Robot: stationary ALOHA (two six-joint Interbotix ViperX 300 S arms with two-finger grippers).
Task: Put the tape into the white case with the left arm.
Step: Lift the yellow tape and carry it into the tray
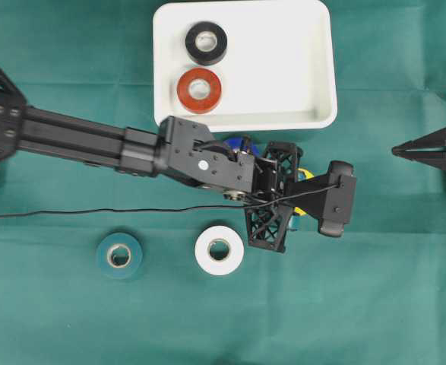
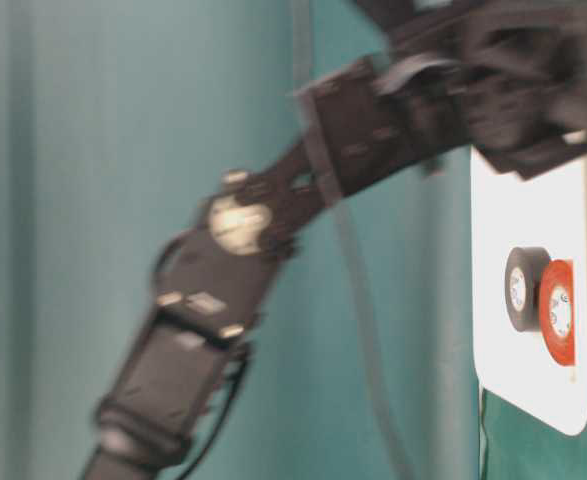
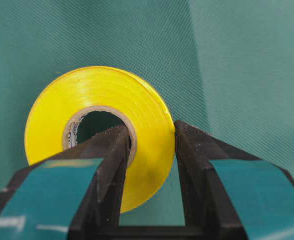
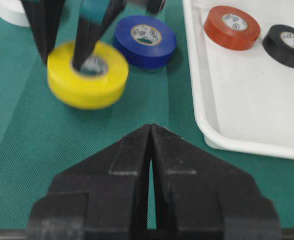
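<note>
Your yellow tape [image 3: 99, 130] is gripped by the left tool [image 3: 149, 145]: one finger [image 3: 109, 165] goes into the hole of the roll, the other finger [image 3: 194, 160] presses on the outer face, and the wall of the roll is pinched between them. In the right wrist view you see this roll [image 4: 86, 75] on the green desk [image 4: 46, 150], a little blurred, with the two teal-banded fingers coming down on it from above. I cannot tell if it still touches the cloth or is just off it.

Just beside the yellow roll, on the side of the tray, lies a blue tape [image 4: 144, 40], flat on the cloth. In the overhead view you see only small parts of the yellow and blue rolls, because the left arm [image 1: 93, 144] covers them.

The white case [image 1: 283, 68] stands near, beyond the blue roll, at the top middle of the overhead view. Inside it you have a black tape [image 1: 206, 42] and a red tape [image 1: 199, 90], lying flat and almost touching one another, in the left part of the case.

Below the arm, a white tape [image 1: 219, 249] and a teal tape [image 1: 119, 255] lie flat on the desk, apart from each other. A thin black cable [image 1: 93, 211] runs over the cloth to the wrist.

Your right tool [image 4: 151, 150] is closed with nothing in it, at the right edge of the desk, well apart from the rolls.
</note>
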